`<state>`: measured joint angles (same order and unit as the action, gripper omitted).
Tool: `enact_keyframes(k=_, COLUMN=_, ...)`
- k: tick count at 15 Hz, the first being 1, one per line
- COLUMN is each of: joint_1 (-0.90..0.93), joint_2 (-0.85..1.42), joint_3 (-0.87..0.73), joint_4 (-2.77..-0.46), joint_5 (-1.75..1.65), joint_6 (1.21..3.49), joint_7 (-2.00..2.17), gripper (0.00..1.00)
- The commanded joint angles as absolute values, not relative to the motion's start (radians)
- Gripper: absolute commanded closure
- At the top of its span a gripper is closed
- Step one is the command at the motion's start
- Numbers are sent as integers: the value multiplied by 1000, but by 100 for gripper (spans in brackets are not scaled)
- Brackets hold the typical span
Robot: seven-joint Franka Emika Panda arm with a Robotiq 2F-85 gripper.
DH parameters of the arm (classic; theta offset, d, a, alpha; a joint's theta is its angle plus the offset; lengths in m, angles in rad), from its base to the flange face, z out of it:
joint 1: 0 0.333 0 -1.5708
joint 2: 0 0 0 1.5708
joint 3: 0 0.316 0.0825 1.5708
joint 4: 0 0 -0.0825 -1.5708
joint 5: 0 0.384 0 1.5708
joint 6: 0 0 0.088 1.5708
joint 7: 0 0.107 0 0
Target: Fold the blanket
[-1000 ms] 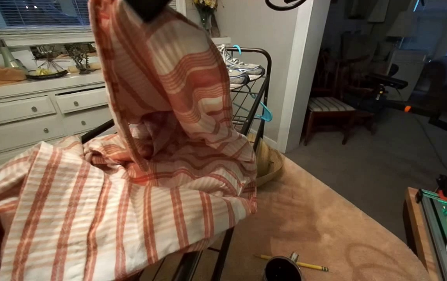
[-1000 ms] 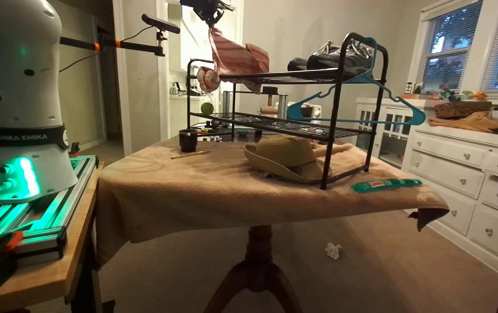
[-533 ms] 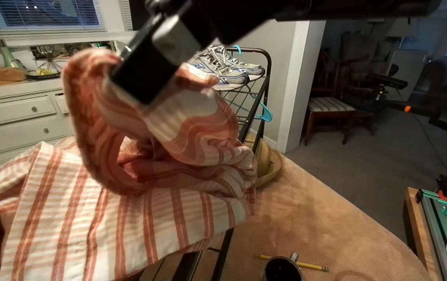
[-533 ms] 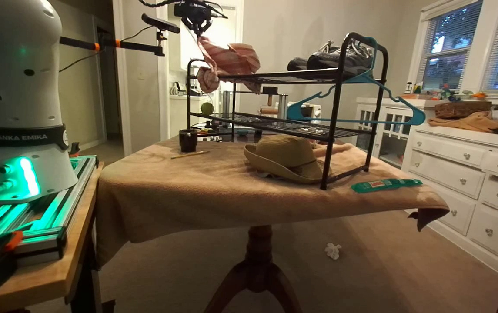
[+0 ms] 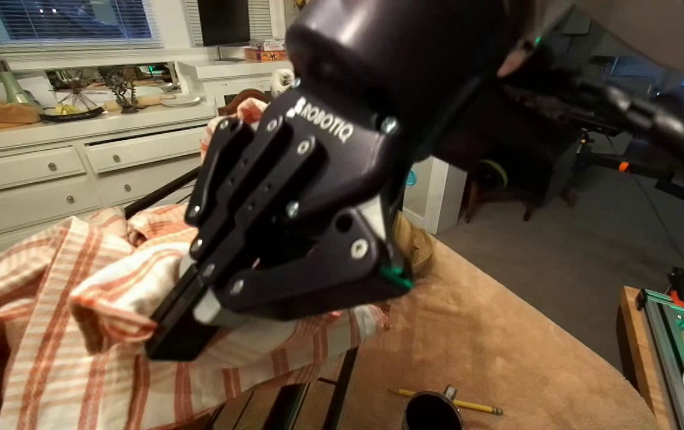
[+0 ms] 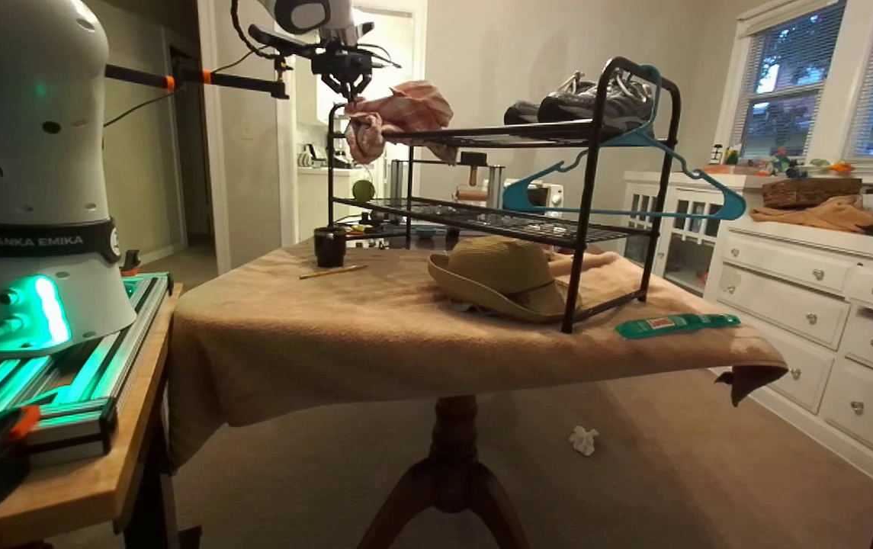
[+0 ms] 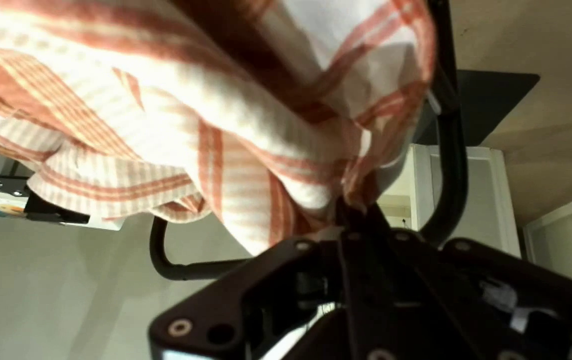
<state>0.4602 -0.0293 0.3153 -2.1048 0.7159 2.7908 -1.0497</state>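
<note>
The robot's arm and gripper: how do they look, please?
The arm is whitish and rounded, with a black FRANKA EMIKA band, a green base light and a black cable. The gripper is black, with silvery screws and white ROBOTIQ lettering.

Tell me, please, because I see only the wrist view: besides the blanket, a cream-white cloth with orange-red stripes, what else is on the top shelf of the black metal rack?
Observer: Grey lace-up shoes, in an exterior view. They sit at the opposite end of the rack from the blanket.
Operator: Does something hang from the rack at that end?
Observer: Yes, a teal plastic-looking hanger hangs on the end frame there.
Operator: And lower down, is there some small object which I should remember?
Observer: A round black cup, with a thin yellow pencil lying beside it on the tan cloth cover; both exterior views show them.
</note>
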Motion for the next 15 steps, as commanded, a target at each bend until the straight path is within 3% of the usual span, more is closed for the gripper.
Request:
enact_keyframes(k=1, joint_1=464, joint_2=26, joint_3=323, joint_4=-2122, joint_5=651, joint_6=2863, joint_7=-1047, gripper=99)
enact_keyframes(k=3, joint_1=463, joint_2=41, joint_3=317, joint_4=-2133, joint_5=596, joint_6=2860, joint_7=-1038, gripper=99)
enact_keyframes(k=4, joint_1=465, joint_2=41, joint_3=316, joint_4=-2135, joint_5=576, joint_6=2862, joint_7=-1025, gripper=76)
enact_keyframes(k=7, joint_1=468, joint_2=-7, joint_3=314, joint_4=-2152, joint_5=515, joint_6=2831, joint_7=-973, gripper=57)
enact_keyframes(k=13, joint_1=425, joint_2=-147, joint_3=300, joint_4=-2179, joint_5=392, joint_6=2837, joint_7=-793, gripper=11)
enact_keyframes(k=15, joint_1=379, joint_2=-203, joint_3=297, joint_4=-2198, joint_5=319, joint_6=2818, joint_7=-684, gripper=0)
